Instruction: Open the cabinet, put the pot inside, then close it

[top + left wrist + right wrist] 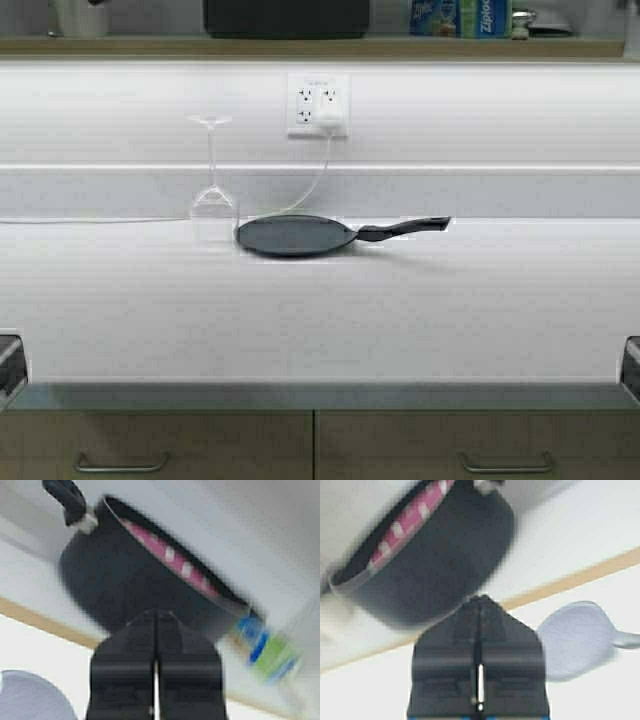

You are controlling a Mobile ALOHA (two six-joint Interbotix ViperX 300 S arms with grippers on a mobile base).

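Both grippers, left [156, 617] and right [481, 602], fingers pressed together, sit just before the pot [286, 17], apparently on the shelf [300, 46]; frying pan [296, 236] and wine glass [212, 190] below.

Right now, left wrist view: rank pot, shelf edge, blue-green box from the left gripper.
1. Pot: straight ahead of the left gripper.
2. Shelf edge: below the pot; too close to call against it.
3. Blue-green box: past the pot, off to its side.

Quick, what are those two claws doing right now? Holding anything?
Left gripper: shut, holding nothing; the pot sits just beyond it.
Right gripper: shut, also holding nothing.
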